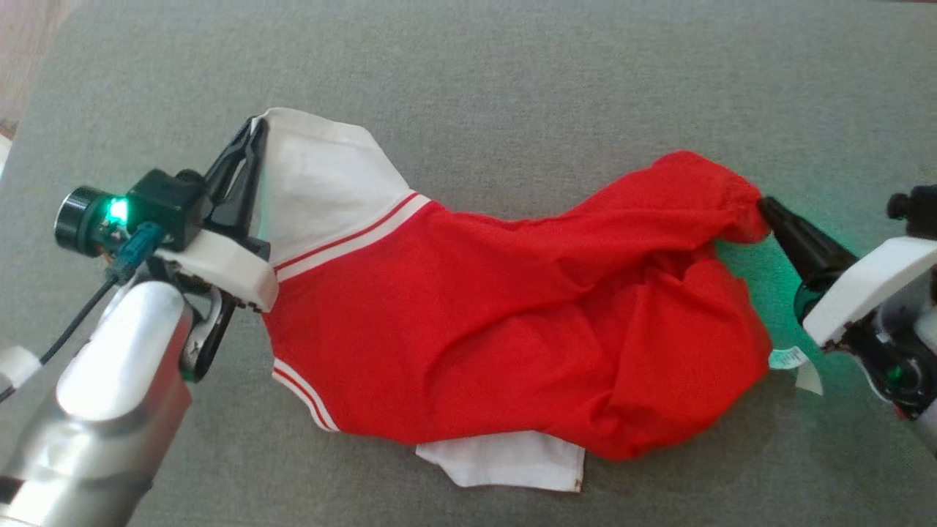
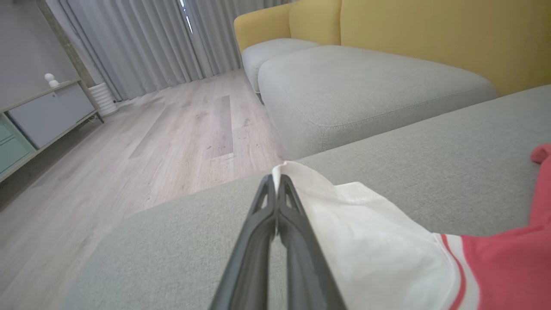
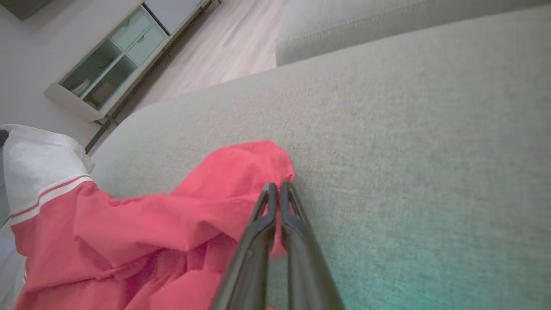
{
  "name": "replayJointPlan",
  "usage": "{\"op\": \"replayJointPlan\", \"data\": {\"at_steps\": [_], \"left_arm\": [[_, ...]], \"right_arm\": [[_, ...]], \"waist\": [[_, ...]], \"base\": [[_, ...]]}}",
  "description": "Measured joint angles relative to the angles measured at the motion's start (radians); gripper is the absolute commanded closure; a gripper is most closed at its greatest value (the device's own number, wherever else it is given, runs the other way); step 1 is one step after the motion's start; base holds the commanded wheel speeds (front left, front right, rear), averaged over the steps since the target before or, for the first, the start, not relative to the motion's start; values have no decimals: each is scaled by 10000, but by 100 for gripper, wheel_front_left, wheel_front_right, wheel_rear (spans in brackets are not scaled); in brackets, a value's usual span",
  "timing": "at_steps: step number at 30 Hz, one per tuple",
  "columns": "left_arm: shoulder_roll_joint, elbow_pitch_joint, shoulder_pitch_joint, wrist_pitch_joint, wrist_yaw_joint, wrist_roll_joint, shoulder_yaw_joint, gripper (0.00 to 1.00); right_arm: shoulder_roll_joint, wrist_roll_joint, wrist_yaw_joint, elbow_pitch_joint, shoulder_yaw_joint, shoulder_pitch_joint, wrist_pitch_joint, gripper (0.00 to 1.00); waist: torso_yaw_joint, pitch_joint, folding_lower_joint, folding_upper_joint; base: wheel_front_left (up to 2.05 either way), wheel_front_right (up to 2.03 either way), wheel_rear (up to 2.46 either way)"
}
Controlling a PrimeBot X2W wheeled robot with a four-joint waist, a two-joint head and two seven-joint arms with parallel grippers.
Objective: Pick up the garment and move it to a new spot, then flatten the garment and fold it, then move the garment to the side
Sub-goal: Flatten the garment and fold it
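Because each hold takes in only the very edge of the cloth, the likeliest failure from here is a slip. At the left, the left gripper (image 1: 254, 139) is clamped on the outer rim of the white sleeve (image 1: 322, 176), with little fabric showing past its tips in the left wrist view. At the right, the right gripper (image 1: 765, 206) is pinched shut on a small bunched knob of red hem. If the arms pull apart or lift unevenly, I judge that either edge could slide out, and the garment (image 1: 476, 315) would drop in a heap on the grey cushion (image 1: 512, 80). A second risk sits in the middle, where the red body is twisted and heaped toward the right; stretching it as it lies could lock that twist in rather than flatten it. The garment lies across the cushion between the two grippers, with the white sleeve at the far left touching the left fingers and the red body spreading nearward from the line between them. A second white sleeve (image 1: 512, 461) pokes out from under the near edge, and the label (image 1: 790, 359) lies just to the near side of the right gripper's fingers.
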Motion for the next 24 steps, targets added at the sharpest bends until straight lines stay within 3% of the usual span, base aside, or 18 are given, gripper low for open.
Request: {"op": "replayJointPlan", "data": {"at_steps": [7,13,19,24], "left_arm": [[265,-123,0,-598,69,194,13,100],[610,-1145,-25,-1124,268,610,211,100],[1152,-3032,-181,-1281,393,1009,755,100],[1440,-4172,-613,-1283,27,943,995,100]], "right_arm": [[-445,59,0,-134,359,-204,-963,100],[-1294,-132,0,-454,318,-460,-1916,100],[-2359,-928,0,-755,-844,-700,-2224,100],[-2840,-1891,0,-1126,-1996,-848,-2293,100]], "waist": [[-248,-503,-1,0],[-609,-1249,-1,0],[-1069,-2061,-2,0],[-1473,-2583,-3,0]], "base": [[0,0,0],[0,0,0],[0,0,0],[0,0,0]]}}
